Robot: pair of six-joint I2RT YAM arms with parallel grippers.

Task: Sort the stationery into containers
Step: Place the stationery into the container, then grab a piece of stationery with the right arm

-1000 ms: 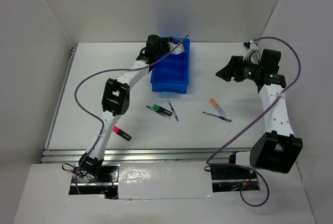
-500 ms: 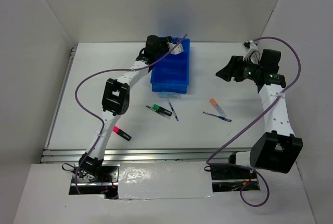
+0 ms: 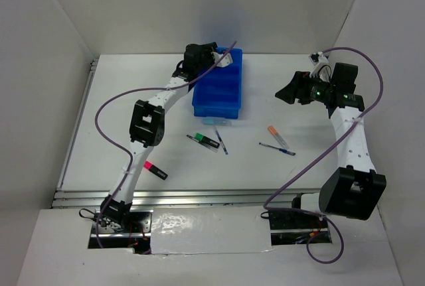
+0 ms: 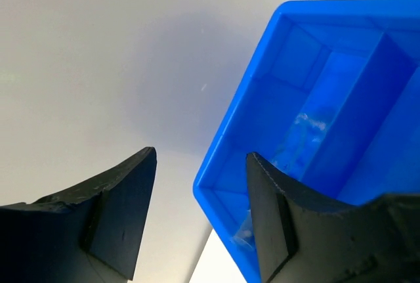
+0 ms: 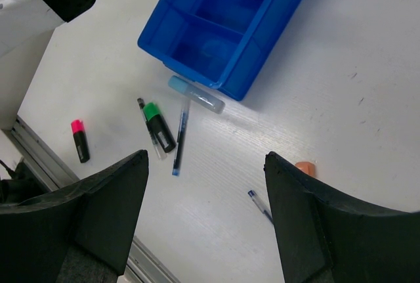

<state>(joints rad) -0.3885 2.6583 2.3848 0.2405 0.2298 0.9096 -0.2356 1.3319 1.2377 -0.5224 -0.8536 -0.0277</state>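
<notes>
The blue tray (image 3: 219,87) lies at the back centre, with crosswise compartments. My left gripper (image 3: 221,57) is open and empty at its far end. In the left wrist view its jaws (image 4: 200,211) straddle the tray's corner wall (image 4: 226,178). My right gripper (image 3: 285,92) is open and empty, held above the table right of the tray. Below it (image 5: 207,217) lie the clear blue-capped highlighter (image 5: 195,94), green marker (image 5: 159,125), blue pen (image 5: 180,137), pink marker (image 5: 79,140), orange highlighter (image 5: 305,168) and another blue pen (image 5: 259,204). Something clear glints inside the tray (image 4: 305,132).
White walls stand at the back and on both sides. A metal rail (image 3: 166,196) runs along the table's near edge. Purple cables (image 3: 106,110) loop off both arms. A thin dark pen (image 5: 147,129) lies against the green marker.
My left gripper has shifted slightly at the tray's far end. The right arm and the stationery on the table have not moved.
</notes>
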